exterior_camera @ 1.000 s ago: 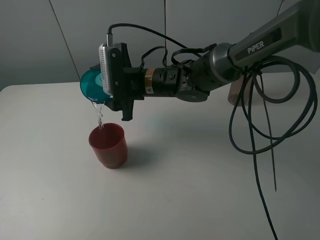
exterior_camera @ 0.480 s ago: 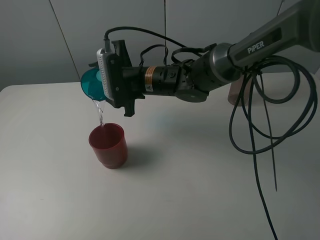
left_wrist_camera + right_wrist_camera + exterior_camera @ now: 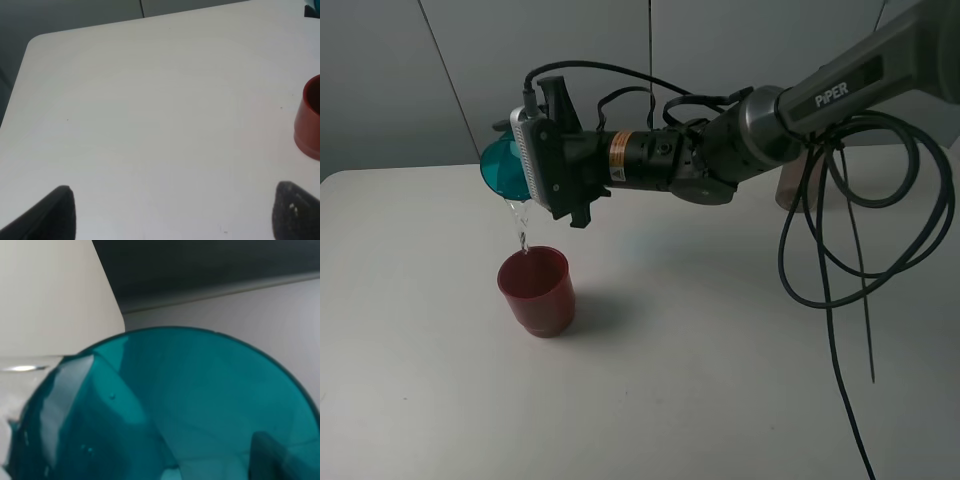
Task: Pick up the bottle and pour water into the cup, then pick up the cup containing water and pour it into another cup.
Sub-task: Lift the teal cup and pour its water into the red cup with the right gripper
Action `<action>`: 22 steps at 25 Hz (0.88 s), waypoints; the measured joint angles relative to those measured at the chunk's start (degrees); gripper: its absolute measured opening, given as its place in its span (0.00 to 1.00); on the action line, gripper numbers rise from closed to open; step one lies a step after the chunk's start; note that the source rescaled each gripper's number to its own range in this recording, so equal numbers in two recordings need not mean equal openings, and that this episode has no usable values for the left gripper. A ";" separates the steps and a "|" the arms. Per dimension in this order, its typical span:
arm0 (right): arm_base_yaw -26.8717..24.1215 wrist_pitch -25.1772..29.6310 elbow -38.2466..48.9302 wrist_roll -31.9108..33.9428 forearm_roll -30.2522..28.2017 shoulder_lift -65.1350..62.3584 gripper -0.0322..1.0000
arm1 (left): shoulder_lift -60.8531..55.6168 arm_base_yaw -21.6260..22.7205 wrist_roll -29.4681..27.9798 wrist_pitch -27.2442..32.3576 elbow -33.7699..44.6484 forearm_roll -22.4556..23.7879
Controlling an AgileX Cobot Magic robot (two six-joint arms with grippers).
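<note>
— Exterior high view: where's the translucent teal cup (image 3: 501,167)?
— Tipped sideways above the opaque red cup (image 3: 536,291), pinched in the right tool (image 3: 520,165), water streaming down.
— Left tool (image 3: 170,212)?
— Spread over smooth white table (image 3: 150,100).

bare desk (image 3: 700,380) lies open in front of and to the left of the red cup (image 3: 536,291). above that cup the tilted teal cup (image 3: 502,166) and the right arm (image 3: 740,140) bar the way. hanging cables (image 3: 840,260) obstruct the right side.
</note>
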 joint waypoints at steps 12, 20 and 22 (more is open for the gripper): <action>0.00 -5.21 -0.14 -6.34 0.00 0.00 0.08 | 0.00 0.00 -0.11 0.00 0.00 0.00; 0.08 -5.50 -0.14 -14.04 1.69 0.00 0.08 | 0.00 0.00 -0.11 0.00 0.00 0.00; 0.08 -5.64 -0.18 -15.90 1.86 0.00 0.08 | 0.00 0.00 -0.11 0.00 0.00 0.00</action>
